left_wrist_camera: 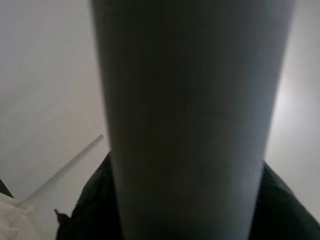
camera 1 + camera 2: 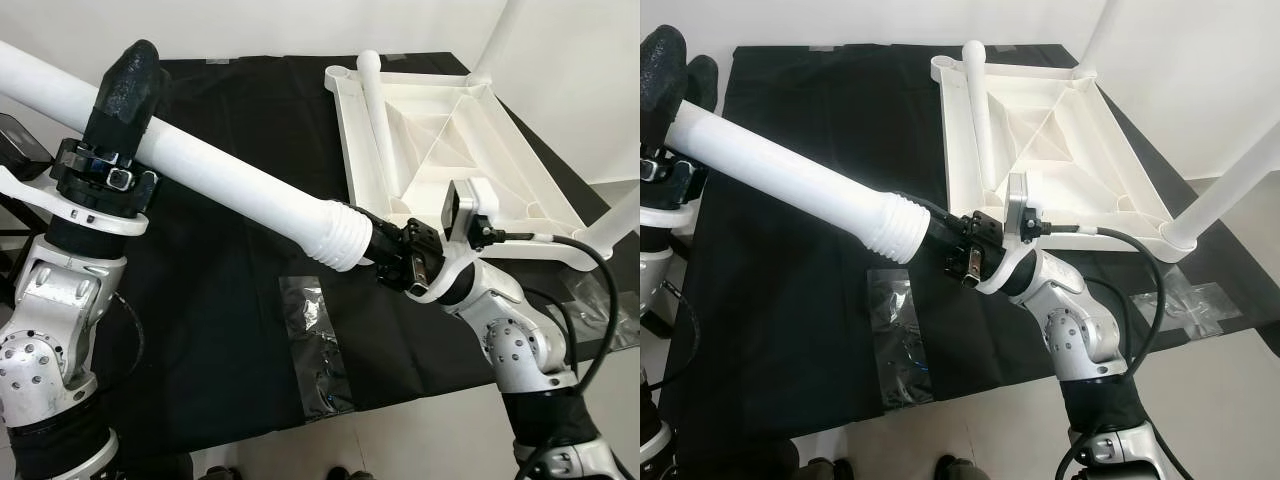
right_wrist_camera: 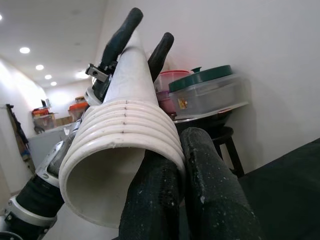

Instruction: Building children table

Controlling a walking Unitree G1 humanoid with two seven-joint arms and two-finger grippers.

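A long white table leg point(image 2: 230, 175) hangs slanted above the black-covered table point(image 2: 220, 330), held at both ends. My left gripper point(image 2: 135, 65) is shut around its smooth shaft at the upper left. My right gripper point(image 2: 385, 245) is shut on the ribbed, threaded end point(image 3: 125, 135), whose rim sits against the black fingers point(image 3: 210, 195). The white tabletop point(image 2: 520, 180) lies upside down at the back right. Two legs point(image 2: 500, 40) point(image 2: 620, 215) stand up from its right corners, and another leg point(image 2: 378, 120) runs along its left side.
Clear tape patches point(image 2: 315, 340) point(image 2: 1185, 300) hold the black cloth near the front edge. A black stool with stacked food containers point(image 3: 205, 92) stands by the white wall. Pale floor runs along the table's front and right sides.
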